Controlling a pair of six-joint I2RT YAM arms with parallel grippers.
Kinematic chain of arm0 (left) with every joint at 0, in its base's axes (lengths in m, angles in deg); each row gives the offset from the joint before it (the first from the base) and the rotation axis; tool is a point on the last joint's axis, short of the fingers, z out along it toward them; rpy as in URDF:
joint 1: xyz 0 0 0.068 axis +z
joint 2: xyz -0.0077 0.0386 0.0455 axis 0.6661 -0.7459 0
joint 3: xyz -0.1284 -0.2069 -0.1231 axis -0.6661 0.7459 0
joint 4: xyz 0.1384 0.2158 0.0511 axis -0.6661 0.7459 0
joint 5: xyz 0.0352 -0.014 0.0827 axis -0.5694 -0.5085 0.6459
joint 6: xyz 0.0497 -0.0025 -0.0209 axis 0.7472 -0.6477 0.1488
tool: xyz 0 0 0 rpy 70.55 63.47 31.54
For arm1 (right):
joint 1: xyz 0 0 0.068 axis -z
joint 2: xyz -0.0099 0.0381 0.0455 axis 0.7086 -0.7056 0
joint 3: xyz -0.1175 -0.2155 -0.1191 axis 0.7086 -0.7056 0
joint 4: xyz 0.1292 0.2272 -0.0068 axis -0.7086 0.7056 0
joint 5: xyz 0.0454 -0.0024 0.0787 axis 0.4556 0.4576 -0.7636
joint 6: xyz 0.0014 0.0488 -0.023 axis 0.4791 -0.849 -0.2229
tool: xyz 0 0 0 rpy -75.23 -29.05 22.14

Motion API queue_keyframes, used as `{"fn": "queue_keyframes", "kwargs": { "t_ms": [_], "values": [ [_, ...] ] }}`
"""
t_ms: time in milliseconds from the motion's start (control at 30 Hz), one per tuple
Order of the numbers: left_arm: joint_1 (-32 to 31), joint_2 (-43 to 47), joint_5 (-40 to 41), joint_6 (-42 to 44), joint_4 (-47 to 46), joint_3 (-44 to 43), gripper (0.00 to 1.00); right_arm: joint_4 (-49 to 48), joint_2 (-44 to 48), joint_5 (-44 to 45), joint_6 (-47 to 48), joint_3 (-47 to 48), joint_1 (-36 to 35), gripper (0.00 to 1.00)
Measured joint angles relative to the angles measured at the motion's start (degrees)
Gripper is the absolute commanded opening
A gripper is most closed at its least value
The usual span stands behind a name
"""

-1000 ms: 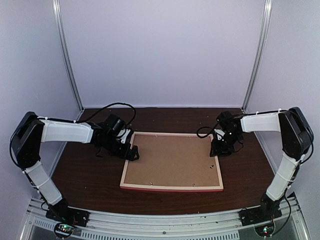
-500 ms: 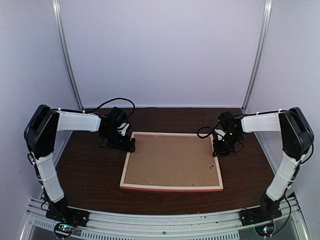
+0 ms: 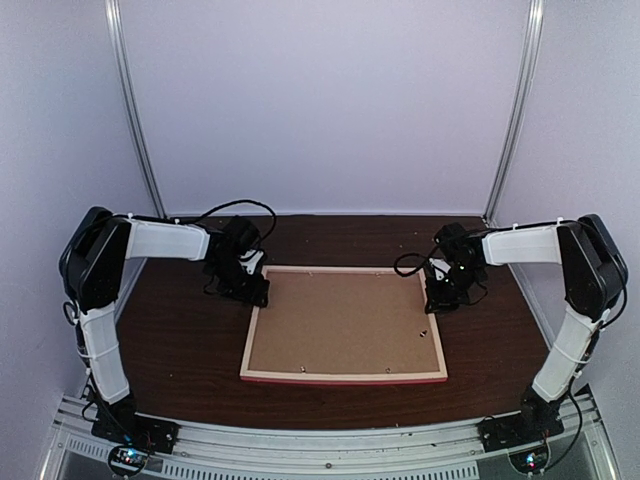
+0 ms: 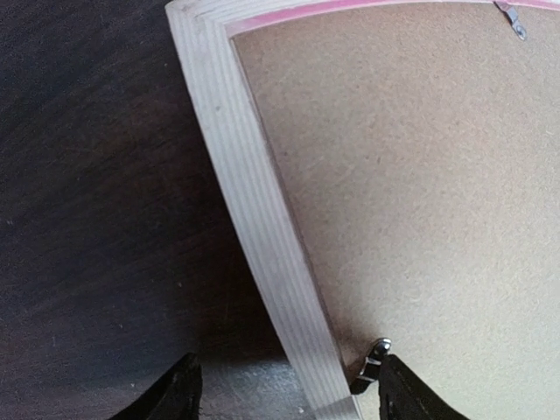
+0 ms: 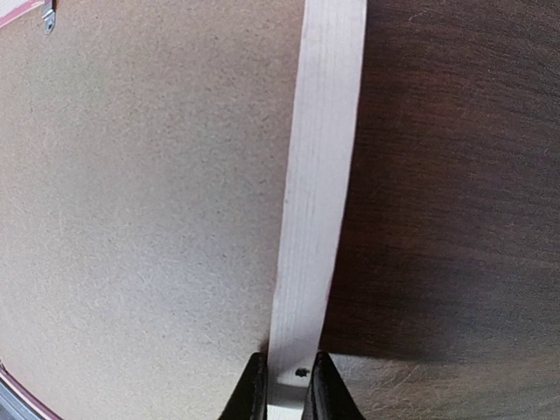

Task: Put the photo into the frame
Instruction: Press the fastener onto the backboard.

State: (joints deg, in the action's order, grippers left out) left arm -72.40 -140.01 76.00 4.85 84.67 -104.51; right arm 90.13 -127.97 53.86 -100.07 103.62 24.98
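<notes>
frame (image 3: pixel 340 375) face-down, brown backing board (image 3: pixel 345 318) up; right gripper (image 5: pixel 282 385) clamped on right rail, likely steadying it; left gripper (image 4: pixel 287 387) spread astride left rail, not gripping

Dark table (image 3: pixel 180 350) under face-down frame (image 3: pixel 343 375)

Large thin-railed wooden frame (image 3: pixel 343 374), pale back up and filled by a brown backing board (image 3: pixel 345 320), lies flat mid-table: a low obstacle. Dark brown wooden table (image 3: pixel 180 350) bare in front of the frame and off its left side. Left gripper (image 4: pixel 289 394) straddles the frame's left rail near the far corner, jaws apart. Right gripper (image 5: pixel 287 385) pinches the right rail. Small metal tabs (image 4: pixel 374 359) jut over the board's edge.
</notes>
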Motion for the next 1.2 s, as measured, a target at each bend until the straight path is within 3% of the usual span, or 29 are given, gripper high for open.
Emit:
{"fn": "queue_keyframes", "kwargs": {
  "t_ms": [267, 900, 1200],
  "values": [
    [0.13, -0.31, -2.21, -0.31, -0.07, -0.13, 0.54, 0.09, -0.11, -0.20, 0.00, 0.09, 0.31, 0.14],
    [2.84, 1.79, -8.37, -6.43, -7.30, 5.60, 0.45, -0.13, -0.24, -0.66, 0.26, 0.11, 0.66, 0.13],
    [3.10, 2.10, -10.86, -6.71, -7.78, 5.66, 0.64, -0.24, -0.24, -0.74, 0.31, 0.13, 0.68, 0.14]
  ]
}}
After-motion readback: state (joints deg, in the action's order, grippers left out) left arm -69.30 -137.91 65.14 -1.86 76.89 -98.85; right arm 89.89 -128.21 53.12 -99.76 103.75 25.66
